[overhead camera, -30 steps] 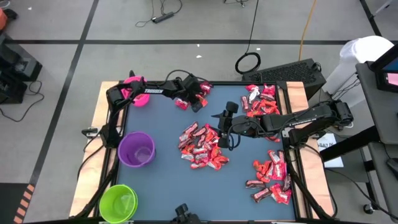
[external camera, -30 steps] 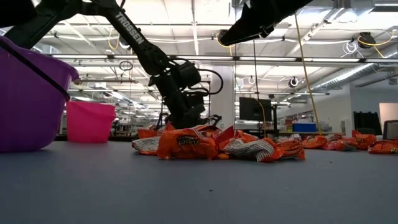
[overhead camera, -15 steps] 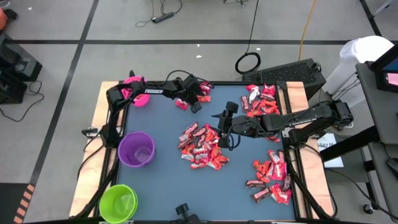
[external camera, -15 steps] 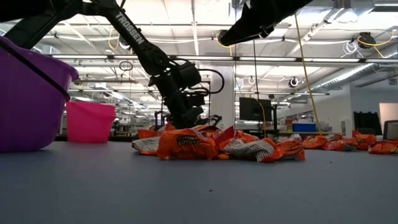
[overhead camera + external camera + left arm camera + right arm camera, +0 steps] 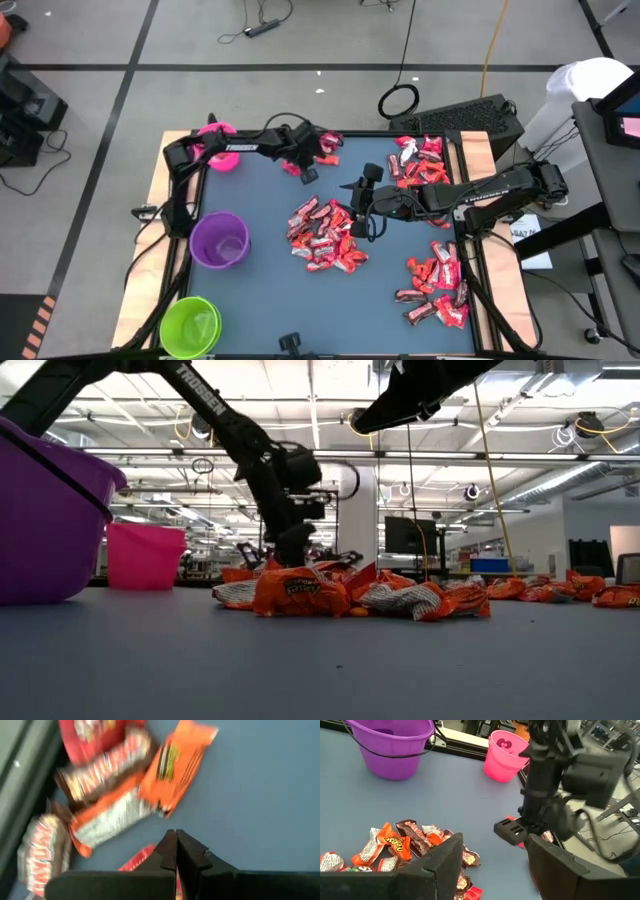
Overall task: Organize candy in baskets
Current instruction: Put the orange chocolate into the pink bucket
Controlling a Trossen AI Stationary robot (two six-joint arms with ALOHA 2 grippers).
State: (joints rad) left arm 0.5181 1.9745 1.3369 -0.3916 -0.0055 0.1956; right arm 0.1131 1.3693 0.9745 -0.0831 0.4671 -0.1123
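Candy lies in heaps on the blue table: a middle pile (image 5: 325, 235), one at the far right (image 5: 418, 160), one at the near right (image 5: 437, 290) and a few pieces at the far edge (image 5: 115, 795). The pink basket (image 5: 218, 145), the purple basket (image 5: 220, 240) and the green basket (image 5: 190, 325) stand along the left side. My left gripper (image 5: 305, 173) is low beside the far pieces, shut above a red candy (image 5: 136, 863). My right gripper (image 5: 358, 215) hangs open above the middle pile's far right edge, with nothing between its fingers. My left gripper has nothing between its two shut fingers, which slant down from above. Most of the red candy's wrapper is hidden behind the fingers.
Bare blue table lies between the baskets and the middle pile. The table's raised black rim (image 5: 330, 133) runs just behind the far pieces. The pink basket (image 5: 506, 755) and the purple basket (image 5: 392, 745) also show in the right wrist view, beyond my left arm.
My left gripper has shut beside the far pieces. It has then drawn a little toward the table's left edge and risen slightly. My right gripper has kept still.
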